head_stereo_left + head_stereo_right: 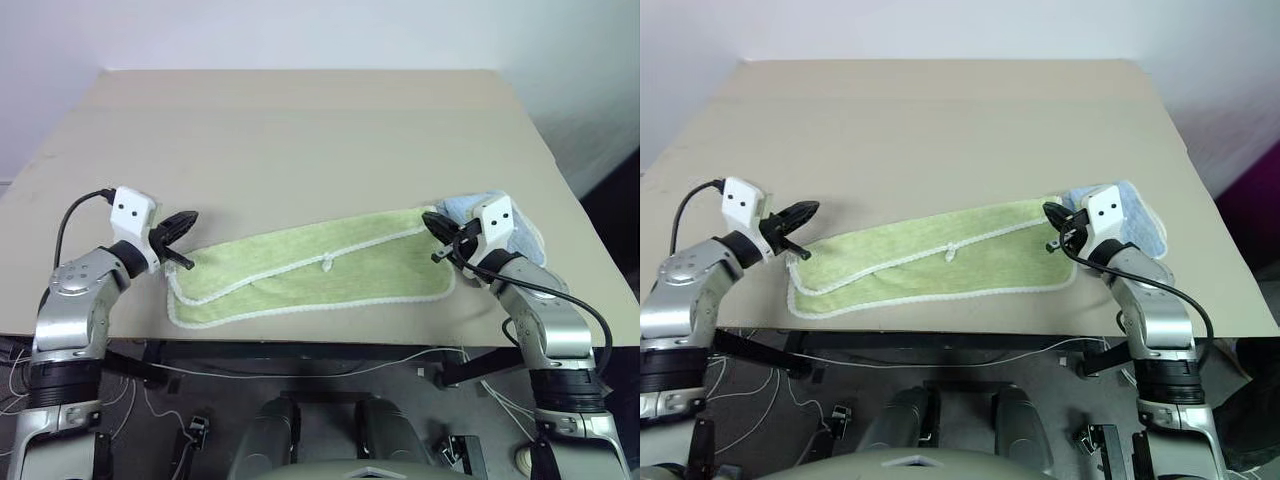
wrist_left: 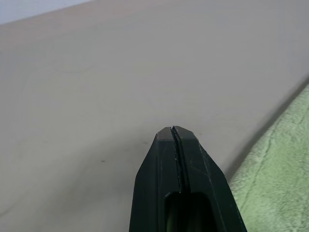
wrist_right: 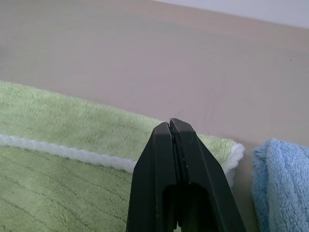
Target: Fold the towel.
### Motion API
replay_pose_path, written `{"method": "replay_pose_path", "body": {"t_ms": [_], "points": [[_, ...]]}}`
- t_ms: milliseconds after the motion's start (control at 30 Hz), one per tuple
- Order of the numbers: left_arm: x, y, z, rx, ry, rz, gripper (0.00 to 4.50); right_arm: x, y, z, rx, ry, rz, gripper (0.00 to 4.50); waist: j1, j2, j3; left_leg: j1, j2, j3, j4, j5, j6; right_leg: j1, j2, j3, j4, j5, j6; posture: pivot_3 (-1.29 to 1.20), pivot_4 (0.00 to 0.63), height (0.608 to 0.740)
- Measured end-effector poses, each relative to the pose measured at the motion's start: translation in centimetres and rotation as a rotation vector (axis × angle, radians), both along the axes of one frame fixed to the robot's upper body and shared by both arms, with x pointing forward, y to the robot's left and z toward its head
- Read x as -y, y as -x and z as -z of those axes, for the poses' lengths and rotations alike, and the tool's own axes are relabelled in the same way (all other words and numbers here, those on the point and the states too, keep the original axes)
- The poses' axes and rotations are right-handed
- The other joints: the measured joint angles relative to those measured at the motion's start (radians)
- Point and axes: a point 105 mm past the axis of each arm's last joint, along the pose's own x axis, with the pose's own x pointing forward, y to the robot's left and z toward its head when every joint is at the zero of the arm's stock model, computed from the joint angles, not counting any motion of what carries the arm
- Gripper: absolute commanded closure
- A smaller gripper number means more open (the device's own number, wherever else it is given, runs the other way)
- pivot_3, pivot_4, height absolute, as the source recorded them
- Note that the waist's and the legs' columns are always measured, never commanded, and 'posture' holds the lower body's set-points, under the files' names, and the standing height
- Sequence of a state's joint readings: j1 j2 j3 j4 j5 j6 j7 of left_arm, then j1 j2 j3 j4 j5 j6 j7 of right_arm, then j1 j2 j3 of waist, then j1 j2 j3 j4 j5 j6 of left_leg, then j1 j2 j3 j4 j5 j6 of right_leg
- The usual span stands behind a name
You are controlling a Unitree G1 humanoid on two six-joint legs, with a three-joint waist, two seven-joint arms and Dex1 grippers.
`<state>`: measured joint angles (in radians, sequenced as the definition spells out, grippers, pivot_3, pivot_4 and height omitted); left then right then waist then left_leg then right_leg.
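Both end effectors, left (image 1: pixel 183 222) and right (image 1: pixel 432 219), hover pinched together at nine and three o'clock, so your light yellow-green terry towel (image 1: pixel 310 272) spans lengthwise between them on the tabletop (image 1: pixel 300 130).

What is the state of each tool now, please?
Left tool: closed, holding nothing, above the table beside the towel.
Right tool: closed, holding nothing, above the towel's end.
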<state>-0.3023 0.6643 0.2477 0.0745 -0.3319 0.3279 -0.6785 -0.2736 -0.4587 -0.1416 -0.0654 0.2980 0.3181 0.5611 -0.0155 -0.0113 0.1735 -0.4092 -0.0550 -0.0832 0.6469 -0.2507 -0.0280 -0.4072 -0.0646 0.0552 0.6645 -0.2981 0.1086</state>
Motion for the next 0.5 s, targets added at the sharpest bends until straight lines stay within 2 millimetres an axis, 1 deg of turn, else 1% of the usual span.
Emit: {"method": "replay_pose_path", "body": {"t_ms": [67, 300, 500], "points": [[0.0, -0.1, -0.2, -0.003, 0.002, 0.005, 4.5, -0.2, 0.1, 0.1, -0.002, -0.008, 0.001, 4.48, 0.001, 0.0, 0.0, 0.0, 0.0, 0.0, 0.0, 0.0, 0.0, 0.0, 0.0, 0.0, 0.0, 0.0, 0.0, 0.0, 0.15, 0.74], [0.5, 0.0, 0.2, -0.023, 0.003, 0.026, 4.5, -0.4, 0.5, 1.1, -0.022, -0.032, 0.015, 4.48, 0.002, 0.0, 0.0, 0.0, 0.0, 0.0, 0.0, 0.0, 0.0, 0.0, 0.0, 0.0, 0.0, 0.0, 0.0, 0.0, 0.15, 0.74], [0.8, 0.1, 0.1, -0.029, 0.001, 0.041, 4.5, -0.5, 0.6, 1.1, -0.021, -0.034, 0.008, 4.48, 0.001, 0.0, 0.0, 0.0, 0.0, 0.0, 0.0, 0.0, 0.0, 0.0, 0.0, 0.0, 0.0, 0.0, 0.0, 0.0, 0.15, 0.74]]}}
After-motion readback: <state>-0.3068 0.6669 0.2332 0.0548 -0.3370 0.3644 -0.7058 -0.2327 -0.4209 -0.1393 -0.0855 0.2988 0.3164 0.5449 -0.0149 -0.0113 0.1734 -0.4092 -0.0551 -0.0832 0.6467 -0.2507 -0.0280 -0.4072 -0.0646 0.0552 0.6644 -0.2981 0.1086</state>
